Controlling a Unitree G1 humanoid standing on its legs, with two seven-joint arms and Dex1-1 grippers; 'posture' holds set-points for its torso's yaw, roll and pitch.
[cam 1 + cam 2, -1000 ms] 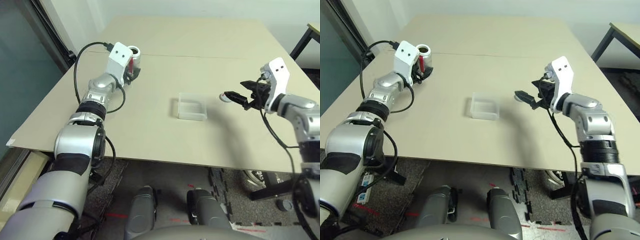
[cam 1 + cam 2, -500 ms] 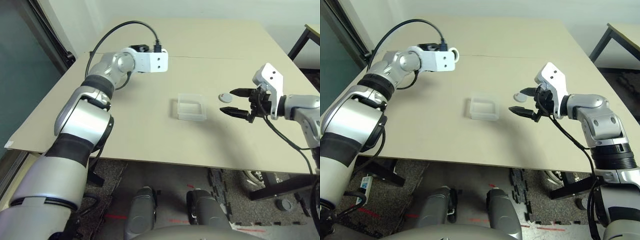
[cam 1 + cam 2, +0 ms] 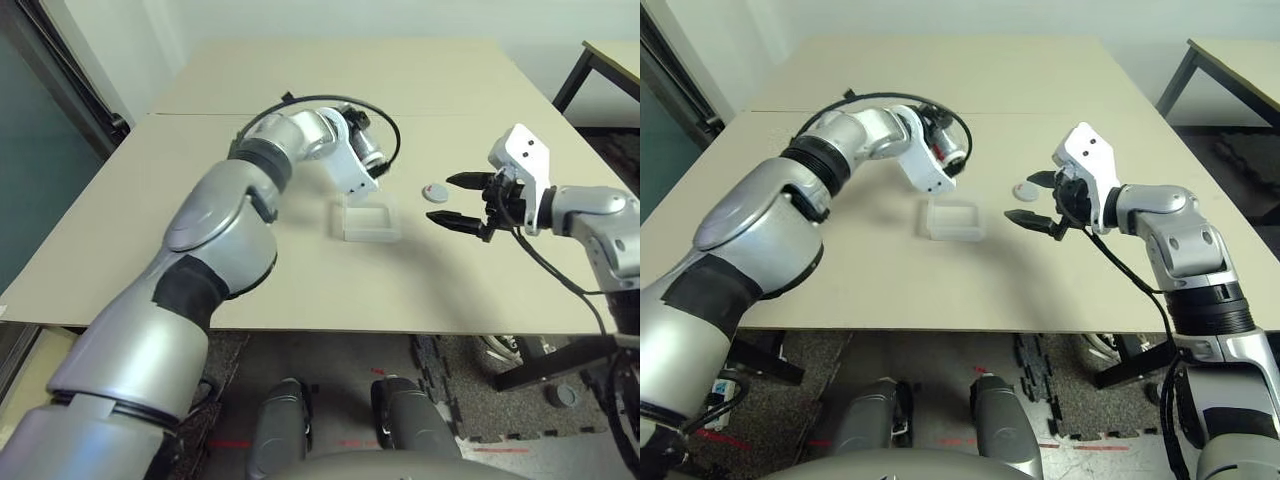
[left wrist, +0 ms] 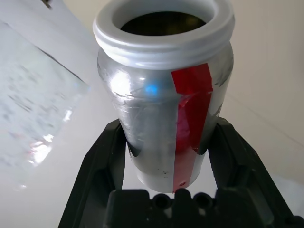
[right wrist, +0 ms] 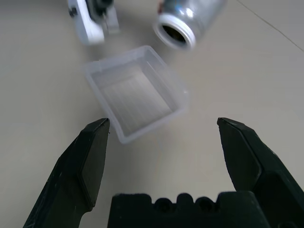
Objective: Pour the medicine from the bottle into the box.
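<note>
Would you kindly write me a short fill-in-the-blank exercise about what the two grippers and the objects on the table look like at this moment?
1. The left gripper is shut on the ____.
2. The right gripper has its fingers ____ and holds nothing.
3. The stripe on the bottle is ____.
4. The small round cap lies on the table between the clear box and the ____ gripper.

Missing words: bottle; open; red; right
</note>
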